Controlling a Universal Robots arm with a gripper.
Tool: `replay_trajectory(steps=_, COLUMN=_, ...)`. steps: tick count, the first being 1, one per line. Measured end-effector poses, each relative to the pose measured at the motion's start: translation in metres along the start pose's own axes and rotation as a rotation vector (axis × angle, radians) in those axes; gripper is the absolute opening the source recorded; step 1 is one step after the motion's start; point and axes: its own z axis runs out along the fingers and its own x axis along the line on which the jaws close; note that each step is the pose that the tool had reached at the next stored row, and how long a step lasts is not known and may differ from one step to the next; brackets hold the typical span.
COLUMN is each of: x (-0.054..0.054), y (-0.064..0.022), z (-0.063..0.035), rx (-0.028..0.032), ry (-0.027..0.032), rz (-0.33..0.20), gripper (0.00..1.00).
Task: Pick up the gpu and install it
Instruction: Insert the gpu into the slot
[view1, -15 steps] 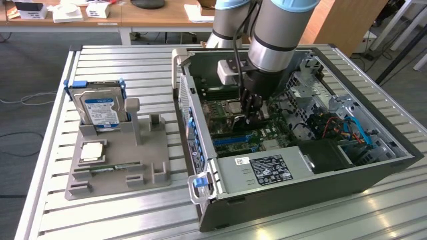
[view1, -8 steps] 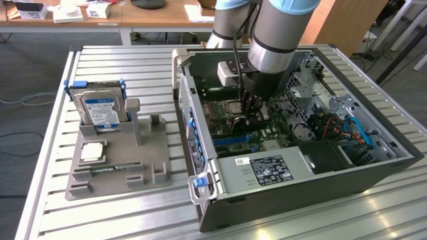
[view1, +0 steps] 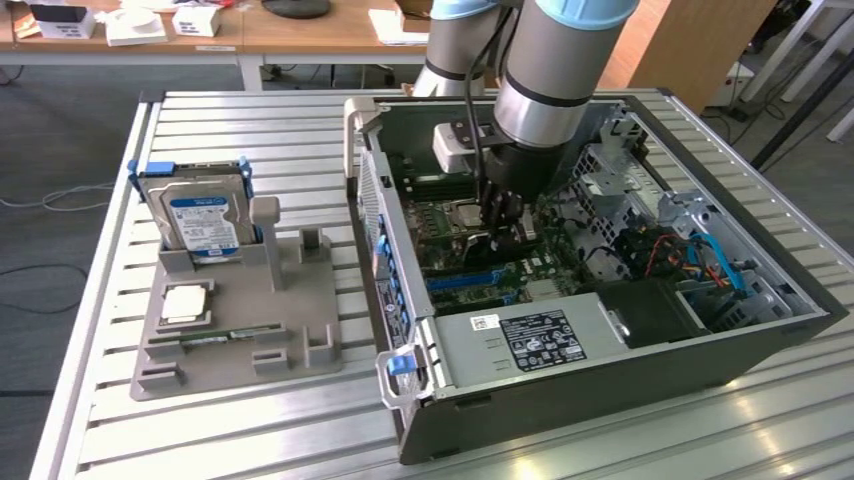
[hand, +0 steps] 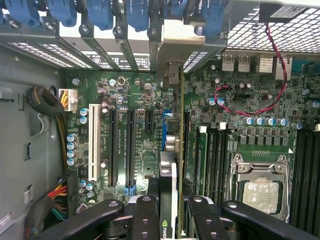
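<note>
Hand (view1: 506, 226) clenched on gpu (hand: 169, 175), nvidia logo visible, edge-on by mobo (hand: 137, 95) slots, in pc case (view1: 574, 395).

The gpu (hand: 169, 210) is black with a pale logo and a thin green-gold board edge; its bracket (hand: 172, 42) is pale silver. The fingers (hand: 145, 220) are black. The motherboard (hand: 135, 145) is green, with black slots, 1 white slot (hand: 93, 142) and a red-and-black twisted wire (hand: 250, 106). Blue latches (hand: 100, 12) line the dark grey case (view1: 601, 400). The desk (view1: 200, 445) is silver, ribbed.
</note>
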Motion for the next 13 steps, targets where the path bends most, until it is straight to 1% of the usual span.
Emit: replay_trajectory(steps=13, x=0.0016, y=0.0017, z=0.0, rx=0.0001, ry=0.0, rz=0.0, gripper=0.27)
